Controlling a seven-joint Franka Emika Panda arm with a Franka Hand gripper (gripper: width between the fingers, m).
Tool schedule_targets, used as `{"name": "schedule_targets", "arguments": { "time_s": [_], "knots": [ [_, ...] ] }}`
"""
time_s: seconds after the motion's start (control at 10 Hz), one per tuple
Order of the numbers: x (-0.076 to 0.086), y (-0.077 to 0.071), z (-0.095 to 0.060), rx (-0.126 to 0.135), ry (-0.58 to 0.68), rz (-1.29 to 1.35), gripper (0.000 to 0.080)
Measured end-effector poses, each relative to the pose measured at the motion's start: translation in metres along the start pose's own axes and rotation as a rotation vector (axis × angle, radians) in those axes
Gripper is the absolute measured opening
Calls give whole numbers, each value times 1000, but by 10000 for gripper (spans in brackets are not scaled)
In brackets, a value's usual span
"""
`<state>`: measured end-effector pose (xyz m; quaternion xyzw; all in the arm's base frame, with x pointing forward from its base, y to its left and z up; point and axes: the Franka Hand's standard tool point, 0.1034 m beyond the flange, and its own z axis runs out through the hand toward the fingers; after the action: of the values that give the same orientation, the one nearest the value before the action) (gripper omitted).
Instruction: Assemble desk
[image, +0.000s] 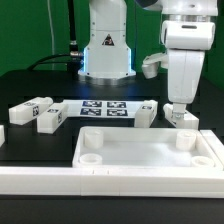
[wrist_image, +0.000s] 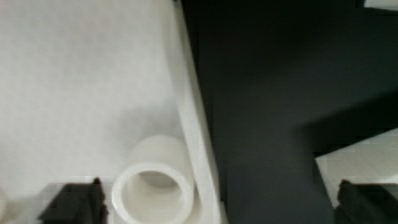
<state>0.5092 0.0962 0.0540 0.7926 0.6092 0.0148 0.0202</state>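
The arm comes down at the exterior view's right with its wrist vertical. The tool (image: 180, 106) points straight down over the far right corner of the desk slab (image: 140, 155). The wrist view shows its fingers (wrist_image: 71, 203) spread wide with nothing pinched, above a round socket (wrist_image: 153, 186) in the slab. The slab lies near on the bench (image: 30, 150). Two legs (image: 30, 108) lie far left. The white piece under the tool is possibly another leg.

Bright light nearly blew out the white desk slab (image: 150, 160) against the black table (image: 35, 148); the wrist view was blurred.
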Motion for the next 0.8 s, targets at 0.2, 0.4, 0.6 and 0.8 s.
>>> {"name": "schedule_targets", "arguments": {
  "time_s": [0.2, 0.4, 0.6, 0.8],
  "knots": [
    [0, 0, 1, 2, 0, 11, 649],
    [-3, -4, 1, 7, -1, 202, 649],
    [-1, -17, 4, 23, -10, 434, 649],
    [9, -24, 5, 23, 9, 661, 649]
  ]
}}
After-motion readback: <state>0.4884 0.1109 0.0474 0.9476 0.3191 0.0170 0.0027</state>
